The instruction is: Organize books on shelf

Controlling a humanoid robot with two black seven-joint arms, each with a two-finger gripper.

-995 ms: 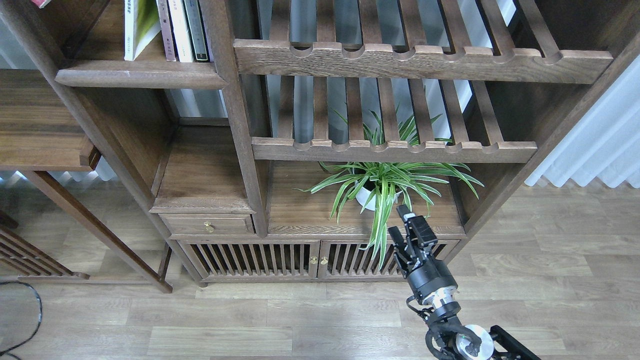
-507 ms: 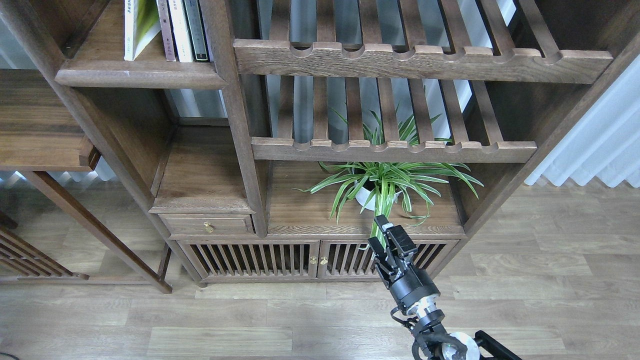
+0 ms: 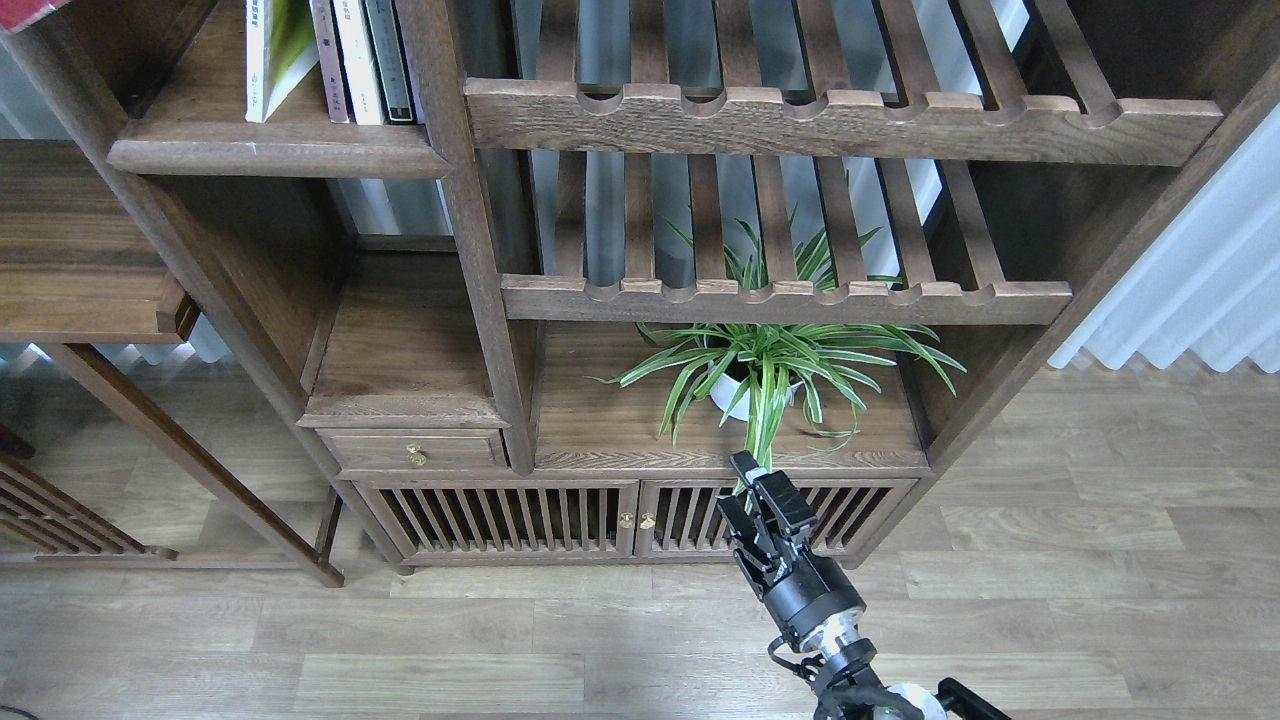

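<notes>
At the top left, a yellow-green and white book (image 3: 268, 50) leans on the dark wooden shelf (image 3: 280, 158), next to a few upright books (image 3: 360, 50). A red corner (image 3: 22, 10) pokes in at the top left edge; what it belongs to is cut off. My right gripper (image 3: 736, 484) comes up from the bottom edge, low in front of the cabinet doors and far below the books. Its fingers stand apart with nothing between them. The left gripper is out of view.
Two slatted racks with notched rails (image 3: 790, 300) span the bookcase's right half. A potted spider plant (image 3: 760, 370) sits under them, its leaves hanging just above my gripper. A small drawer (image 3: 415, 452) and slatted cabinet doors (image 3: 560, 520) lie below. Curtains (image 3: 1190, 290) hang at the right.
My right gripper has drawn back down and to the left, away from the plant and toward the bottom edge. The red corner has come into view at top left.
</notes>
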